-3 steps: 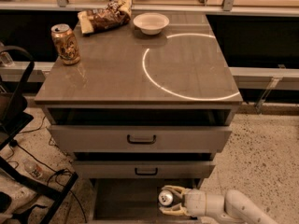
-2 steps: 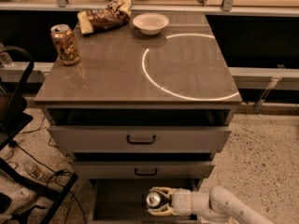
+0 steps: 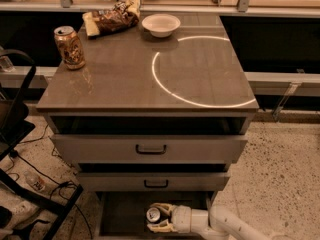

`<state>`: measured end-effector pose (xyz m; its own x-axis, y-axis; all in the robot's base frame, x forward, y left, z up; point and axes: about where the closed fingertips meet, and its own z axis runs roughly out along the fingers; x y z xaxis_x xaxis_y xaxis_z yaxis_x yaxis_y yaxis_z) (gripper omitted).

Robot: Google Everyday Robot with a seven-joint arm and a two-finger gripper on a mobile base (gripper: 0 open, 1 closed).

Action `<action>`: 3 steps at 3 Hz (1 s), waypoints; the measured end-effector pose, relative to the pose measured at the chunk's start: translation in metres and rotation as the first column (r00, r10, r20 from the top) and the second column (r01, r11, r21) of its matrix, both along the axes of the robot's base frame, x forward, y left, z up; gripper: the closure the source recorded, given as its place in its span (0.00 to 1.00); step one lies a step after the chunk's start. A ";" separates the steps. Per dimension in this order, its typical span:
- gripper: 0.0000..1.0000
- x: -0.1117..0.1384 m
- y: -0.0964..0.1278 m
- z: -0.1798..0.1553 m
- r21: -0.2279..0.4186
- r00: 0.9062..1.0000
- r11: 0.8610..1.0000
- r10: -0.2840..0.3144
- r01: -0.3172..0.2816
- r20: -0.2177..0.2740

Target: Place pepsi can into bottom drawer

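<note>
Since the earlier frames, the gripper [image 3: 151,217] and the pepsi can [image 3: 153,214] have shifted leftward along the front of the cabinet [image 3: 150,84], from the right part of the bottom drawer [image 3: 122,214] toward its middle. The two pale fingers [image 3: 161,206] close on the can from either side, holding it with its silver top facing the camera. Can and gripper sit within the open dark interior of the bottom drawer, at the lowest level of the cabinet. The white arm [image 3: 225,223] enters from the cabinet's lower right. Above, the top drawer [image 3: 150,149] and middle drawer [image 3: 155,182] stand partly pulled out. On the cabinet top, a tan can [image 3: 69,47] stands upright at the rear left, with a snack bag [image 3: 111,18] and a white bowl [image 3: 160,24] along the rear edge.
</note>
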<state>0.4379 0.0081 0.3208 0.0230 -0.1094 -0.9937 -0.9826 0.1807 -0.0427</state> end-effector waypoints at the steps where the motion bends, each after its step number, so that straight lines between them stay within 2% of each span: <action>1: 1.00 0.009 0.015 -0.051 0.028 0.995 0.998 -0.055 0.058 -0.083; 2: 1.00 0.016 0.016 -0.076 0.032 0.989 0.995 -0.093 0.097 -0.112; 3: 1.00 0.039 0.009 -0.086 -0.001 0.992 0.995 -0.098 0.099 -0.080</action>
